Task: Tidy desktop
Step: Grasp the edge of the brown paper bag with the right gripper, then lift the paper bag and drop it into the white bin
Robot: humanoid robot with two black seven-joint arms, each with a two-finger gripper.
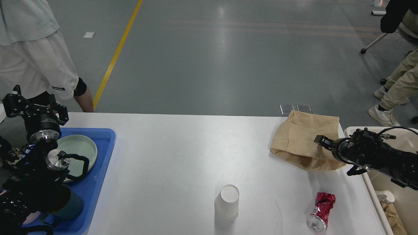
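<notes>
The white desktop point(169, 156) fills the lower view. A crumpled brown paper bag point(300, 133) lies at its far right. My right gripper point(319, 141) reaches in from the right, its tip over the bag's near right part. Its fingers are dark and I cannot tell them apart or see a grasp. A white paper cup point(227, 200) stands upside down at the front middle. A crushed red can point(321, 211) lies at the front right. My left gripper point(34, 106) hangs above the far left edge by the blue tray, fingers spread, holding nothing.
A blue tray point(101, 169) at the left holds a pale green plate point(80, 148) and a dark cup point(70, 206). A beige bin point(400, 192) with rubbish stands off the right edge. A person point(32, 55) stands at the far left, another point(400, 78) sits at the far right.
</notes>
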